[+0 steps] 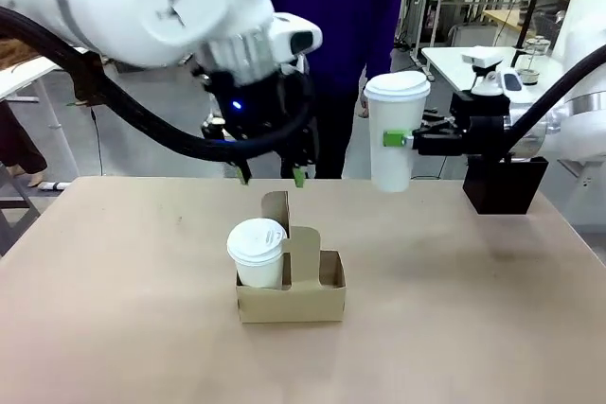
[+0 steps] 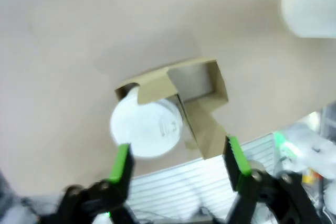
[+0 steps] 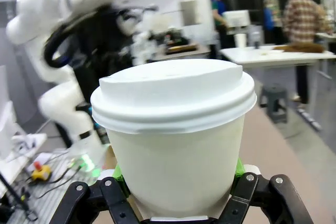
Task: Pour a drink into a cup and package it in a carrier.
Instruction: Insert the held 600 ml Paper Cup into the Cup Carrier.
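left gripper (image 1: 272, 177) released above cup (image 1: 258, 251) seated in carrier (image 1: 303, 298), mid surface (image 1: 114, 309); right gripper (image 1: 398, 140) grasping second lidded cup (image 1: 396, 101) above far edge.

Front view across table (image 1: 114, 328), left wrist down onto the same carrier (image 2: 202, 121), right wrist close against cup (image 3: 176, 150)
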Motion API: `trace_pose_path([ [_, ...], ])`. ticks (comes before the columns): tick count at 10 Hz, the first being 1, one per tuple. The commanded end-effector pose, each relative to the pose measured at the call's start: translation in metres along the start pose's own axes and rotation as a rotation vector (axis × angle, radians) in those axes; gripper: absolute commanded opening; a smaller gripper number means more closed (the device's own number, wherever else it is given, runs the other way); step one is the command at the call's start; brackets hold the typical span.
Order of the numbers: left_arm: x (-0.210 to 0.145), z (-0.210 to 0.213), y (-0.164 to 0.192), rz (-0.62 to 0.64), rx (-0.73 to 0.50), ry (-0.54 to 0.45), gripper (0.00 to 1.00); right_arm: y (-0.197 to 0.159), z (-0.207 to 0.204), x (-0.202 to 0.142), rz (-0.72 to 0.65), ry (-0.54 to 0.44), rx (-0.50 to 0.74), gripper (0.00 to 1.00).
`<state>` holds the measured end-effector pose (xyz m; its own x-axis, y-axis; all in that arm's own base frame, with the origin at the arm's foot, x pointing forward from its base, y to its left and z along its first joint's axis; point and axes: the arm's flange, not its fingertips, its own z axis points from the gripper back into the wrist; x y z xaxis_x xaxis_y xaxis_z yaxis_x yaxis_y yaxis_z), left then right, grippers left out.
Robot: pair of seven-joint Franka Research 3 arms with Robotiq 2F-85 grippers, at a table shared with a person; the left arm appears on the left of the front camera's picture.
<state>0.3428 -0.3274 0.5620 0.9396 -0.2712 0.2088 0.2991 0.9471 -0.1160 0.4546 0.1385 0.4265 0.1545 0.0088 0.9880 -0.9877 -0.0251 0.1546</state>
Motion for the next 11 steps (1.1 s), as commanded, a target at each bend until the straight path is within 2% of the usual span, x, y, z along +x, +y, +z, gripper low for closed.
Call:
trace_pose_path([
  [1,-0.010,0.015,0.057,-0.255,-0.105,0.073,1.00,-0.013,-0.011,-0.003,0.018,0.019,0.114,0.80],
  [2,-0.006,0.019,0.083,-0.397,-0.158,0.065,1.00,-0.017,-0.019,-0.017,0.036,0.020,0.181,0.80],
  [3,-0.010,0.018,0.094,-0.460,-0.176,0.025,1.00,-0.017,-0.026,-0.028,0.032,0.021,0.225,0.80],
  [4,-0.015,0.011,0.094,-0.486,-0.137,-0.046,1.00,-0.020,-0.030,-0.038,-0.011,-0.005,0.241,0.80],
  [5,-0.020,0.004,0.084,-0.466,0.016,-0.177,1.00,-0.008,-0.025,-0.027,-0.001,0.031,0.170,0.80],
  [6,-0.001,0.022,0.093,-0.435,-0.131,0.007,1.00,-0.008,-0.025,-0.027,-0.001,0.031,0.170,0.80],
  [8,-0.001,0.022,0.093,-0.435,-0.131,0.007,1.00,-0.008,-0.025,-0.027,-0.001,0.031,0.170,0.80],
  [9,-0.006,0.017,0.094,-0.471,-0.088,-0.036,1.00,-0.012,-0.027,-0.038,-0.005,0.024,0.187,0.80],
  [11,-0.006,0.005,0.130,-0.527,-0.211,-0.063,1.00,-0.010,-0.056,-0.054,0.056,-0.035,0.282,0.80],
])
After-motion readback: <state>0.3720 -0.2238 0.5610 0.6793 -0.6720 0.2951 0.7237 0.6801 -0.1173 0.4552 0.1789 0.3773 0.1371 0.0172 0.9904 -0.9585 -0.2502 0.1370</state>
